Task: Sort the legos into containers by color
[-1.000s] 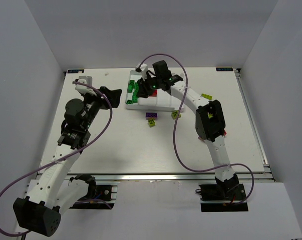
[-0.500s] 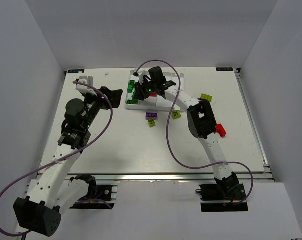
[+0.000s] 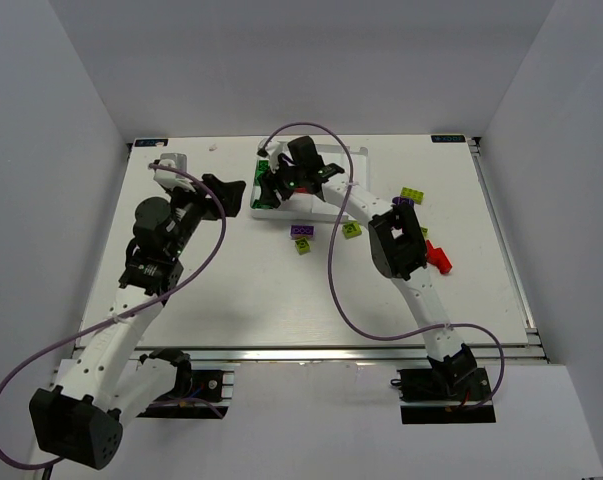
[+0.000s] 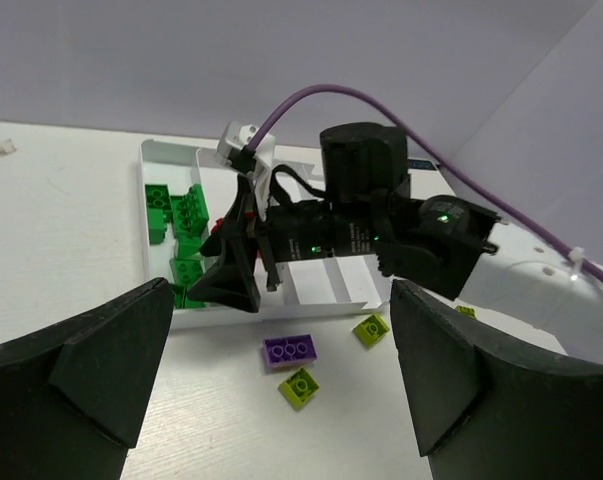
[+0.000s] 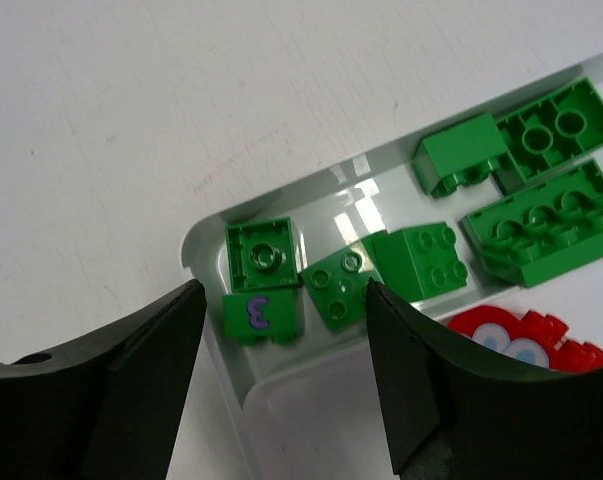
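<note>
My right gripper (image 3: 277,186) hangs open over the left end of the white tray (image 3: 264,209). In the right wrist view its jaws (image 5: 281,330) stand wide above several green legos (image 5: 418,262) in the tray's (image 5: 311,420) end compartment, one marked with a purple 3 (image 5: 263,315), and hold nothing. A red piece (image 5: 521,340) lies in the neighbouring compartment. My left gripper (image 3: 226,195) is open and empty, left of the tray. On the table lie two purple bricks (image 3: 302,230), four yellow-green bricks (image 3: 303,245) (image 3: 352,229) (image 3: 412,194) and some red bricks (image 3: 439,256).
The left wrist view looks between its open fingers (image 4: 81,360) at a purple brick (image 4: 289,348), two yellow-green bricks (image 4: 300,387) and the right gripper (image 4: 239,272) at the tray (image 4: 316,283). The right arm's purple cable (image 3: 333,270) loops over the table. White walls enclose it.
My right gripper has moved left along the tray to the green compartment and its jaws have widened. The right forearm has swung, uncovering the red bricks. The left arm has stayed put.
</note>
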You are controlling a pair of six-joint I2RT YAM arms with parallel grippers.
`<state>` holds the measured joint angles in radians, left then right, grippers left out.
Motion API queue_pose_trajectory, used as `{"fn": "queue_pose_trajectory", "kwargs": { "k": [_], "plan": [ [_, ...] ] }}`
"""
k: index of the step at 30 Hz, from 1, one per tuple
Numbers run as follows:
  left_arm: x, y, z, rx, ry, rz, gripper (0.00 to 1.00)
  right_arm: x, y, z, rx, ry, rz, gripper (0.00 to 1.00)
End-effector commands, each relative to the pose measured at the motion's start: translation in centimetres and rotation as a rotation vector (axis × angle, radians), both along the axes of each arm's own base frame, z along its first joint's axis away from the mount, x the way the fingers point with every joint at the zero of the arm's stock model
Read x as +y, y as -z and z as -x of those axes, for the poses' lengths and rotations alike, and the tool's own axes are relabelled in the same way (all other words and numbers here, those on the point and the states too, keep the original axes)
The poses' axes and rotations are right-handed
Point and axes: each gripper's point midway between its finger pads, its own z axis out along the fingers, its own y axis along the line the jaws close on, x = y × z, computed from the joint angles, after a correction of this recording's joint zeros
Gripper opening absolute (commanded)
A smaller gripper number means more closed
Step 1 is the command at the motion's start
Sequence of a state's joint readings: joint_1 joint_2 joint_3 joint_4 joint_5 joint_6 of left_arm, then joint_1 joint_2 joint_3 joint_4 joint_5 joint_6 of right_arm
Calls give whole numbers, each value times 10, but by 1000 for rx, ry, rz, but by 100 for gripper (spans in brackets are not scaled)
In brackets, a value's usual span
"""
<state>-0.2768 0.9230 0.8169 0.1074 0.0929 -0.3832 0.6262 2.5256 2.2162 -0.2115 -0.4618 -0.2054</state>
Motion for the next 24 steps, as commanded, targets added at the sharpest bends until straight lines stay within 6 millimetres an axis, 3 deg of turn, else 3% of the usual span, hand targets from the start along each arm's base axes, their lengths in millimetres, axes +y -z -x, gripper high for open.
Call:
{"fn": "queue_pose_trajectory", "kwargs": {
  "k": [1,3,5,6,7,8,9,11,12,14,15,16,17,18,19,22,24],
  "plan": [
    [2,10,-6,27,-14,21,98,-10,-77,-1,-119,9,-16,72],
    [-2,14,-8,44,4,22,98,-33,-111,10,-180,34,21,76],
    [-6,17,-8,53,23,29,98,-58,-129,19,-232,80,36,79],
    [-10,16,-6,52,46,35,98,-86,-132,43,-230,114,50,87],
    [-12,16,-6,50,58,40,97,-97,-147,45,-277,152,5,89],
    [-15,17,-5,52,75,48,93,-117,-150,51,-277,202,-3,89],
    [-22,14,-2,37,119,54,91,-145,-149,73,-260,268,2,89],
    [-28,19,1,47,155,74,82,-170,-144,97,-251,244,39,89],
    [-33,19,2,46,180,79,69,-184,-154,112,-283,237,58,85],
    [-43,24,5,59,242,84,51,-217,-118,140,-154,245,152,71],
    [-45,27,5,70,255,85,35,-229,-122,155,-138,233,148,59],
    [-49,32,6,86,280,81,32,-244,-99,170,-67,240,182,53],
    [-51,37,3,104,287,74,32,-265,-86,180,-10,263,219,50],
    [-53,39,2,116,294,74,32,-279,-85,189,-13,277,238,46],
    [-56,41,2,125,314,74,39,-294,-65,198,-3,270,299,48],
    [-62,42,2,147,351,70,59,-338,-52,207,-50,275,425,67],
    [-61,40,3,138,350,64,62,-355,-39,214,-43,265,483,74]
  ]
}}
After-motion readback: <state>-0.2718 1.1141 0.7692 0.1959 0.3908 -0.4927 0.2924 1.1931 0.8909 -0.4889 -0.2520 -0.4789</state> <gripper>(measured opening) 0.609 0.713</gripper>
